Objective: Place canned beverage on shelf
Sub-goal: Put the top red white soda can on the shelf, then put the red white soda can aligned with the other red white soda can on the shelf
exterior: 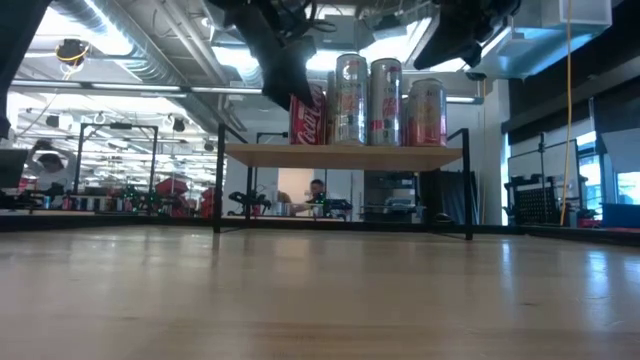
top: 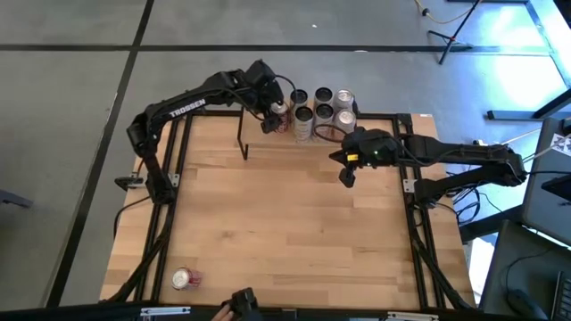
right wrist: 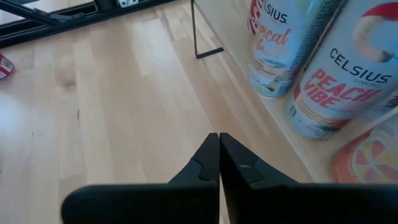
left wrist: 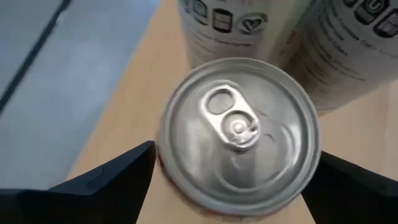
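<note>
The shelf (exterior: 345,156) stands at the table's far edge on black legs. It carries several tall pale cans (exterior: 385,100) and a red canned beverage (exterior: 308,118) at its left end. That red can stands upright with its base on the board. My left gripper (top: 270,114) is over the red can, open around it; the left wrist view looks down on its silver top (left wrist: 239,134). My right gripper (top: 344,176) is shut and empty, above the table just in front of the shelf's right part (right wrist: 273,118). My left gripper has the red can's side wall just under the top rim (left wrist: 163,163) between its two fingers, one on each side. The fingers come from above, pointing down. The can stands upright, and in the low view its base is level with the shelf board.
Another red can (top: 186,279) lies on its side near the table's front left corner; it also shows in the right wrist view (right wrist: 3,65). The pale cans (left wrist: 249,25) stand close to the right of the red can on the shelf. The middle of the tabletop (top: 285,223) is bare wood.
</note>
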